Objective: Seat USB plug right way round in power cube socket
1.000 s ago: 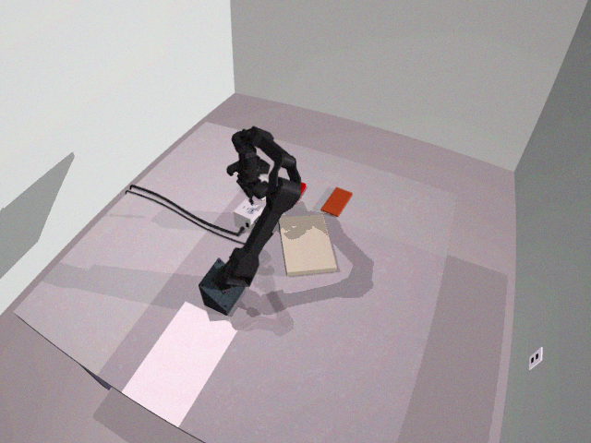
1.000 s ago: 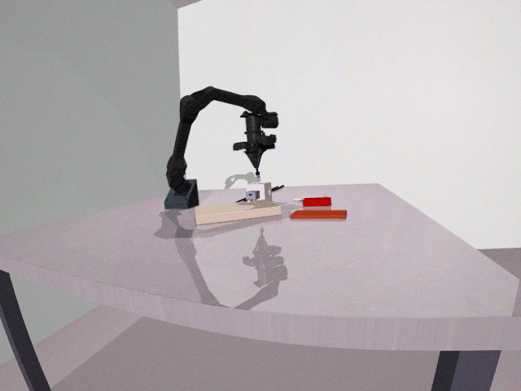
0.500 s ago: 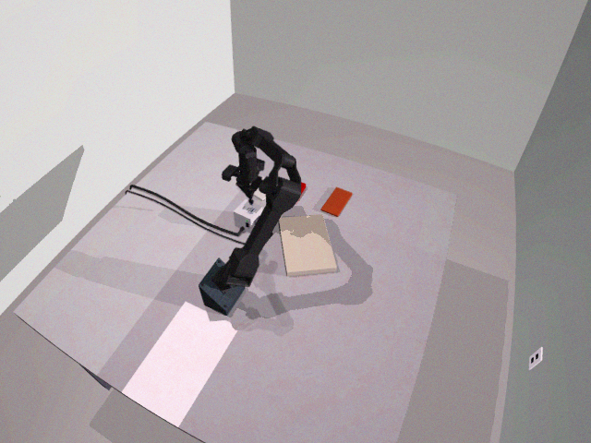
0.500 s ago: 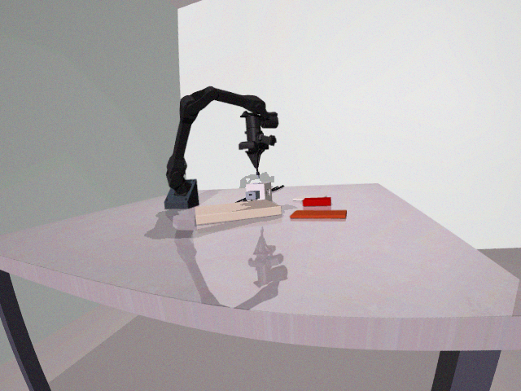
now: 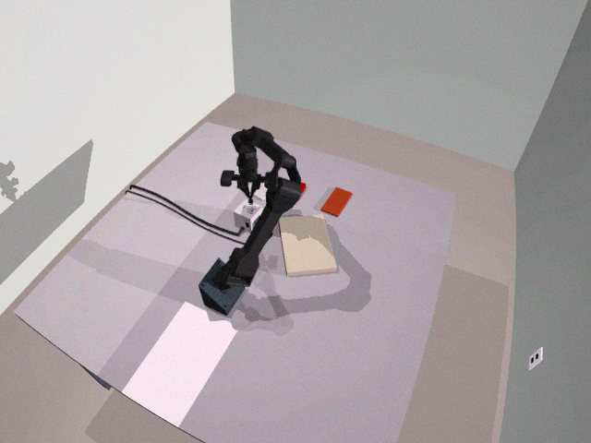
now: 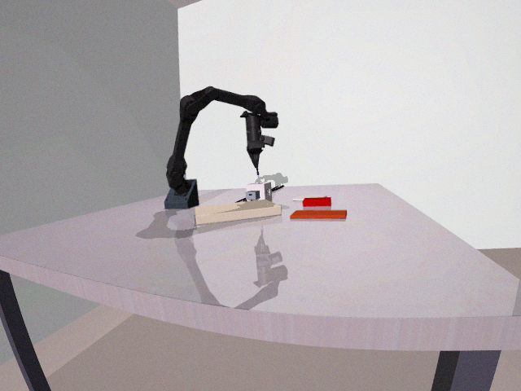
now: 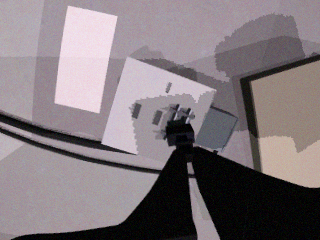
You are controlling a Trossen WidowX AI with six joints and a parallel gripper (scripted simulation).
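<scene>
The white power cube (image 5: 242,220) (image 6: 265,191) (image 7: 142,82) stands on the table, with dark slots on its top face. My gripper (image 5: 250,197) (image 6: 256,167) (image 7: 186,156) points down over the cube, shut on the black USB plug (image 5: 250,201) (image 6: 257,173) (image 7: 180,134). A bit of pale metal shows below the plug's black body in the exterior view, close above the cube's top. The plug and fingertips hide part of the top in the wrist view. I cannot tell which way round the plug is, or whether its tip touches the socket.
A blue-grey block (image 6: 252,195) (image 7: 217,129) sits against the cube's side. Black cables (image 5: 181,212) run beside the cube. A cream slab (image 5: 310,252) (image 6: 235,213) (image 7: 282,160) lies nearby. A red block (image 6: 317,201) and an orange slab (image 5: 336,201) (image 6: 318,214) lie beyond.
</scene>
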